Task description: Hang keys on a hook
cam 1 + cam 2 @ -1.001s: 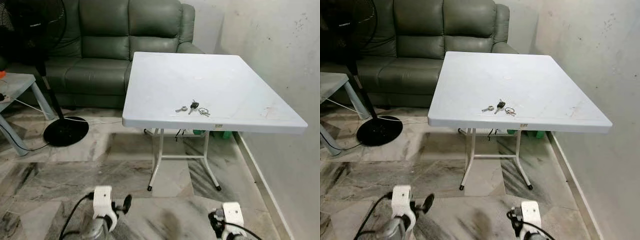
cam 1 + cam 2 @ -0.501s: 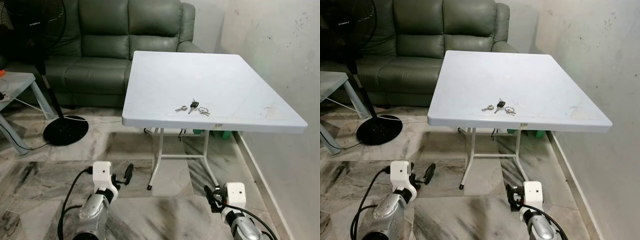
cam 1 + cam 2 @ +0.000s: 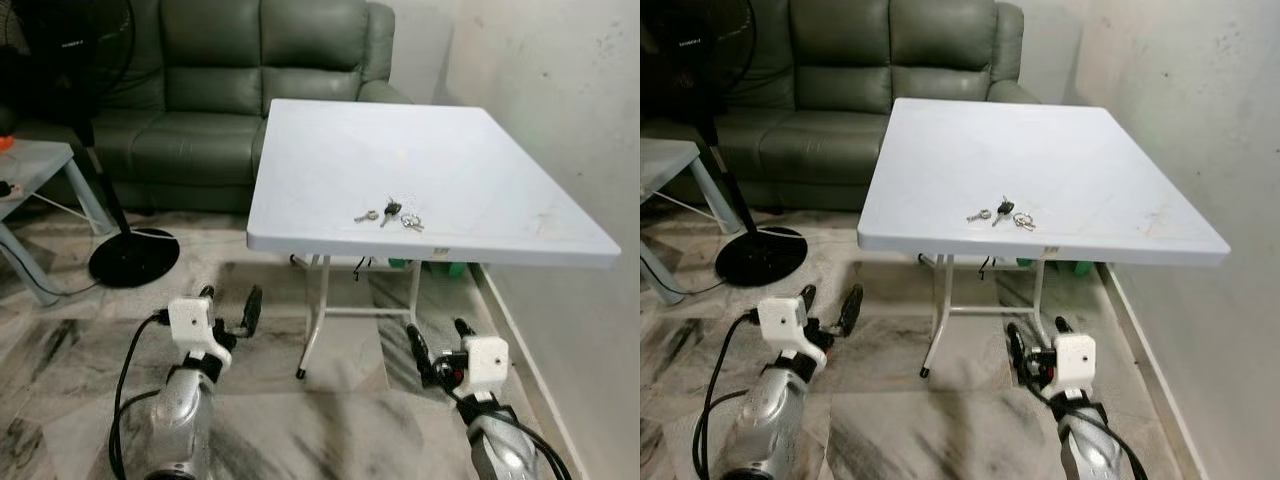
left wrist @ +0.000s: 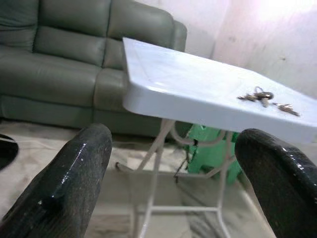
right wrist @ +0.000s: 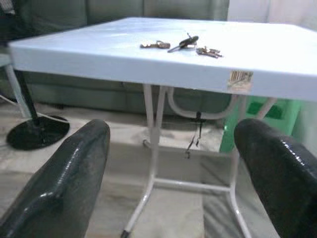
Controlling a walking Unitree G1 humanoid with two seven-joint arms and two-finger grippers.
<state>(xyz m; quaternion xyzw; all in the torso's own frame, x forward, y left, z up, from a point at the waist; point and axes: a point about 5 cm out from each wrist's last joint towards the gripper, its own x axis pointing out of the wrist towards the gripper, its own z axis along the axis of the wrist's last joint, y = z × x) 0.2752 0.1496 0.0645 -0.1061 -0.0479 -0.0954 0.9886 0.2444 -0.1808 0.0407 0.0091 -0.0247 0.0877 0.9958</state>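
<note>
Right now, in the left eye view, your keys (image 3: pixel 388 213) lie in the middle of the frame on the white table (image 3: pixel 480 160), close to its near edge. Your left gripper (image 3: pixel 231 308) hangs at lower left, over the marble floor (image 3: pixel 90 350) and well short of the table, with its fingers apart and nothing between them. Your right gripper (image 3: pixel 438 342) sits at lower right, short of the table's front edge, also spread and empty. A green sofa (image 3: pixel 210 90) fills the upper left behind the table, and a black fan base (image 3: pixel 133 258) stands at mid left.

The right eye view gives the same layout, with the keys (image 3: pixel 1001 212) again at centre and the bare wall (image 3: pixel 1200 120) at right. You have no hook visible yet.

From the left wrist view, the two black fingers (image 4: pixel 69 178) frame the table edge, and the keys (image 4: pixel 262 97) lie at upper right.

From the right wrist view, the fingers (image 5: pixel 64 173) stand wide apart, and the keys (image 5: pixel 182 44) lie top centre, at about the level of the gripper.

Watch the height: both grippers are about level with the tabletop, so if you drive forward without raising an arm you will likely hit the table edge. The keys lie flat and loose, so a shallow pinch may slide them or catch one ring only.
</note>
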